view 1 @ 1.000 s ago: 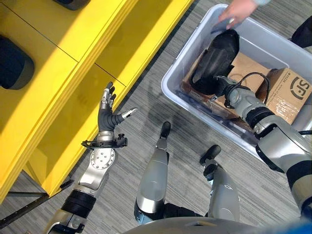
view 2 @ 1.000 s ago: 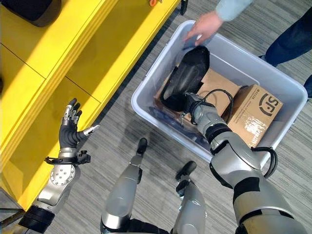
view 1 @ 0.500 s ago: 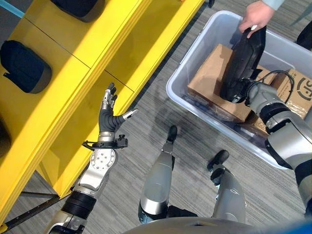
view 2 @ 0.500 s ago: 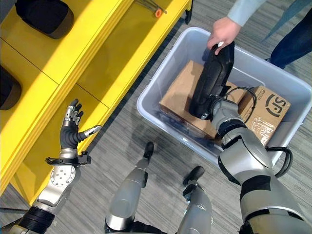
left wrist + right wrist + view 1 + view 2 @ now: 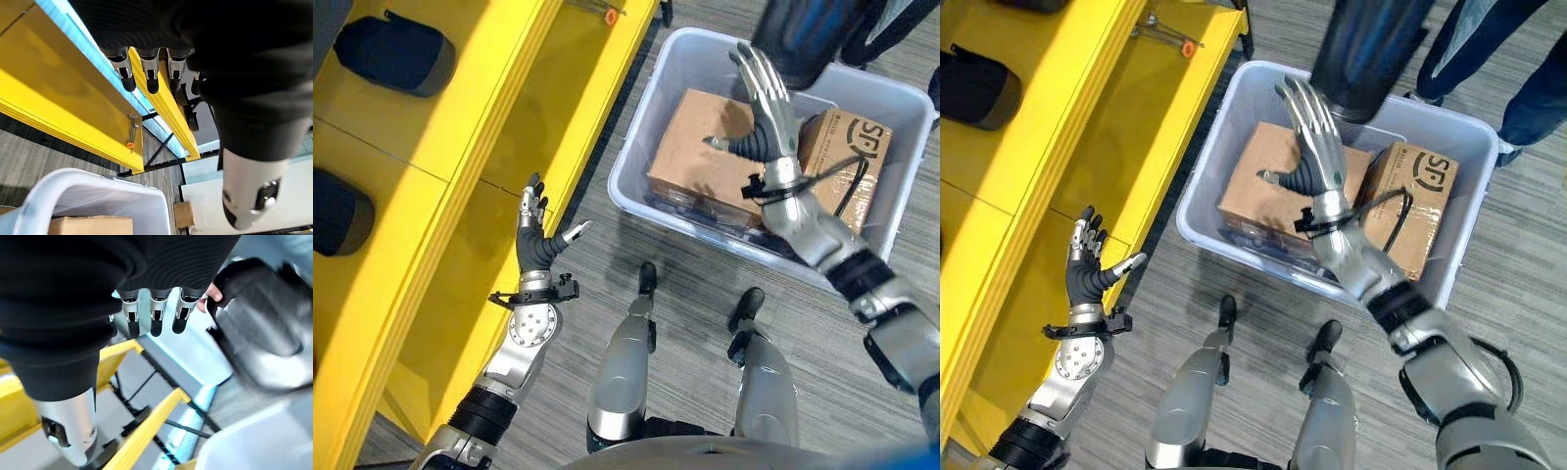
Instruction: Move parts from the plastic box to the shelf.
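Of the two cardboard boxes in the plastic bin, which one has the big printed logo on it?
The smaller cardboard box on the robot's right side of the plastic bin bears the dark logo; the larger cardboard box beside it, nearer the yellow shelf, looks plain.

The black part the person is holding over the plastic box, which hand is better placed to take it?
Probably the right hand: open above the plastic box, just below the black part. The left hand is open by the yellow shelf.

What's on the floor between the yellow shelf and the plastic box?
Nothing. In the left eye view, a bare strip of grey striped floor separates the yellow shelf from the plastic box. The left hand hovers open beside the shelf.
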